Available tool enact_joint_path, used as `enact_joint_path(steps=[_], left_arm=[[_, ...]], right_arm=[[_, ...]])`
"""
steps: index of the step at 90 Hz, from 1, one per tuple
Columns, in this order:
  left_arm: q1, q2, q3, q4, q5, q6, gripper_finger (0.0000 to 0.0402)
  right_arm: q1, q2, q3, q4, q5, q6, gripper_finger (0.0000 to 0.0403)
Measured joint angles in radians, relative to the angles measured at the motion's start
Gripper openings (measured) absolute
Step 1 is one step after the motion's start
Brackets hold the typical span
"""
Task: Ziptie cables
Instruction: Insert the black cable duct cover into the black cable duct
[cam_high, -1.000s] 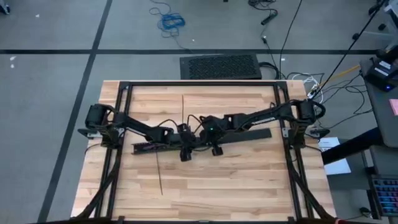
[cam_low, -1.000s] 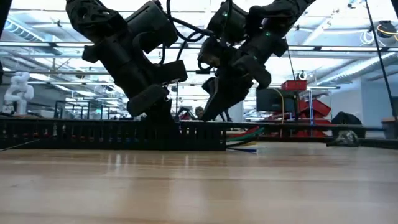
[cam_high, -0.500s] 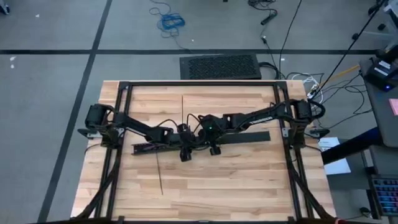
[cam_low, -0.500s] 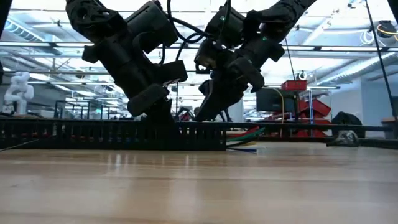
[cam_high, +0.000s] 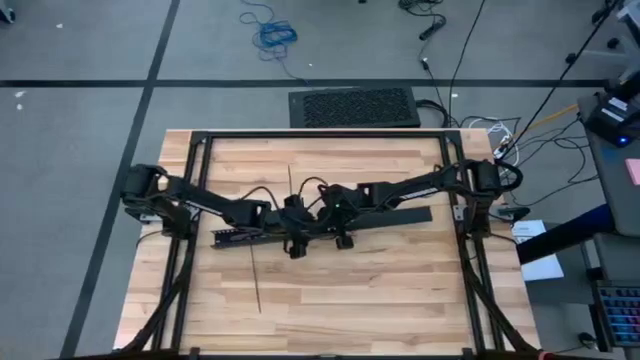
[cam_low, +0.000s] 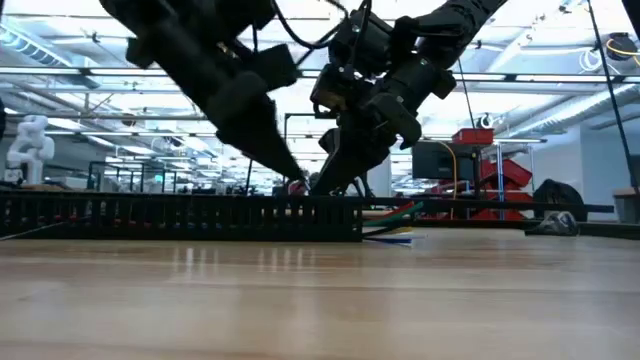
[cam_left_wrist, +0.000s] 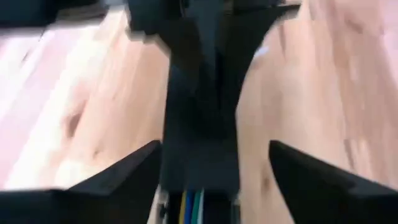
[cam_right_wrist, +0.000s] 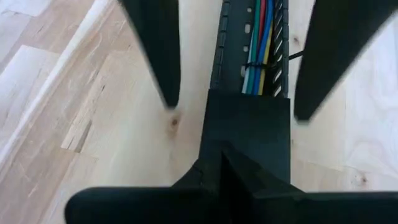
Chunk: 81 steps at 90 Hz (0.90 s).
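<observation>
The long black slotted bar lies across the middle of the table. The cables run inside it as a coloured bundle, with a thin black tie around them; their ends stick out of the slotted part. My left gripper and right gripper face each other over the bar's middle. Both are open, with one finger on each side of the bar. The cables also show between my left fingers.
A thin black zip tie strip lies on the wood behind the bar, and another in front of it. A flat black cover part continues the bar toward the right. The black frame rails border the table.
My left arm has swung and its gripper has tipped to a flatter slant over the bar, staying near the bar's middle. My right gripper has shifted slightly toward the table's left and far edge. The bar and cables have stayed in place.
</observation>
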Motion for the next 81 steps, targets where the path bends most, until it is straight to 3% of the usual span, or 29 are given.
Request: enact_joint_path(steps=[15, 30, 52, 81], left_arm=[[0.001, -0.024, -0.001, -0.169, -0.034, -0.046, 0.0292], [0.001, -0.028, -0.033, -0.147, -0.020, -0.084, 0.0292], [-0.004, -0.023, -0.052, -0.201, 0.080, -0.095, 0.0293], [-0.009, 0.028, -0.058, -0.226, 0.068, -0.107, 0.0293]], right_arm=[[0.000, 0.000, -0.001, -0.003, 0.000, 0.000, 0.0000], [0.000, 0.000, -0.001, -0.002, -0.001, 0.000, 0.0000], [0.000, 0.000, -0.002, -0.002, -0.003, 0.000, 0.0000], [0.000, 0.000, -0.002, -0.002, -0.004, 0.005, 0.0000]])
